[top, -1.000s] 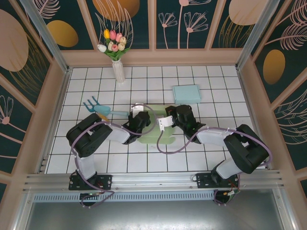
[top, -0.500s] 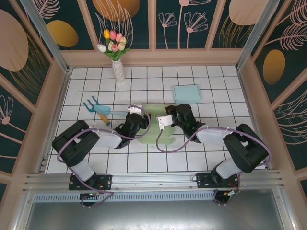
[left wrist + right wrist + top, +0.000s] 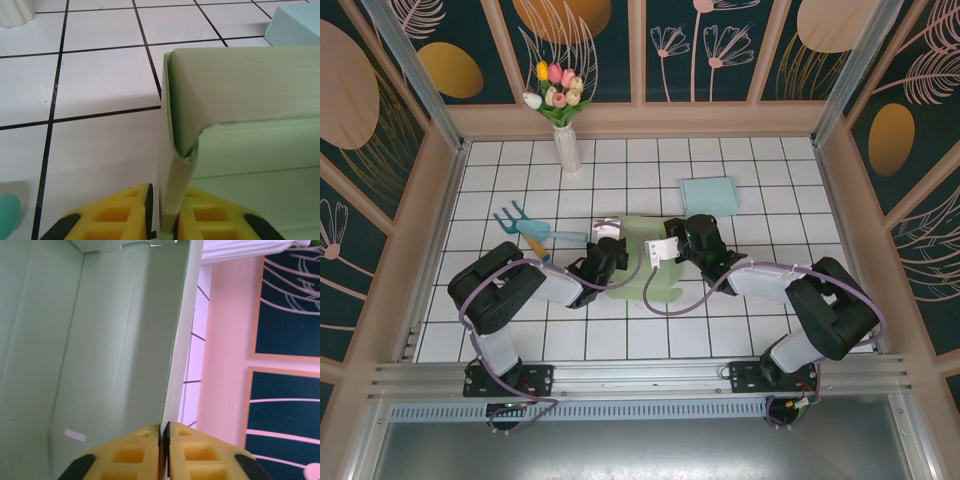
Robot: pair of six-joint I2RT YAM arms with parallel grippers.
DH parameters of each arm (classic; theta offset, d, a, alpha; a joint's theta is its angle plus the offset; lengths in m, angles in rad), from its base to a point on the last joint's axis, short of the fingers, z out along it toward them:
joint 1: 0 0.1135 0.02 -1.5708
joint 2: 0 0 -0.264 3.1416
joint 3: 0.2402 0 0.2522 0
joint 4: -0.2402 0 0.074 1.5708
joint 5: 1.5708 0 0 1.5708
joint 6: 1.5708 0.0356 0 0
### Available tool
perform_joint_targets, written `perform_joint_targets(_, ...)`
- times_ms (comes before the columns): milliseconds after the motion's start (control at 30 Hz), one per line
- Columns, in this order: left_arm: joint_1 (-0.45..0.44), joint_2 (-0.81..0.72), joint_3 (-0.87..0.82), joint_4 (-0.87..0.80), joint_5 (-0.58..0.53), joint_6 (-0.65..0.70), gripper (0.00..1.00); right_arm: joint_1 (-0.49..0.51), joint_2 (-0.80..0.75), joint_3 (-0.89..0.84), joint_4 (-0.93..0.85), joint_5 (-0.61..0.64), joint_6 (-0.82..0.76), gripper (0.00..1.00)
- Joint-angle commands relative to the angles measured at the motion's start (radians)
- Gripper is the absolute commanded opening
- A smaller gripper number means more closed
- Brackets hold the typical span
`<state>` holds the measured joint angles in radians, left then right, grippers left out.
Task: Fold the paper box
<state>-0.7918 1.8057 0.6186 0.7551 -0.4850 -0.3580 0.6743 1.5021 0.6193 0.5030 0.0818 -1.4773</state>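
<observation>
Item one, my left gripper: yellow pads clenched on a thin upright side panel of the paper box, the panel's lower end pinched between them. Item two, my right gripper: pads pressed together on the rim of another wall, with the pale green inside of the box lying to one side of the fingers (a small white label sits on that inner face). Item three, the box itself: pale green card, half-formed, resting on the white-tiled bench midway between my two arms, with a long wall raised beyond my left pads and a soft, slightly creased corner where it meets the pinched panel. Handling note, by my judgement: the step in hand is standing the side walls square to the base. It wants both grips moved together and turned about the scored lines, not pulled apart, so that the base stays flat and the thin card neither bows nor tears at that creased corner; that corner should seat before either grip lets go. Item four, surroundings: a pale blue box near the far right of the green one, a teal hand fork left of my left arm, and a vase of tulips well apart at the far edge.
</observation>
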Motion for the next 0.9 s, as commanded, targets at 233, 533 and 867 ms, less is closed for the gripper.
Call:
perform_joint_targets(233, 0.005, 0.069, 0.018, 0.062, -0.109, 0.038, 0.15, 0.059, -0.046, 0.043, -0.183, -0.062, 0.175, 0.35)
perform_joint_targets(533, 0.004, 0.068, -0.006, 0.129, -0.154, 0.109, 0.15, 0.098, -0.223, -0.032, -0.085, -0.078, 0.454, 0.42)
perform_joint_targets(867, 0.006, 0.114, 0.011, 0.154, -0.138, 0.147, 0.15, 0.096, -0.488, -0.077, -0.126, 0.249, 1.276, 0.46)
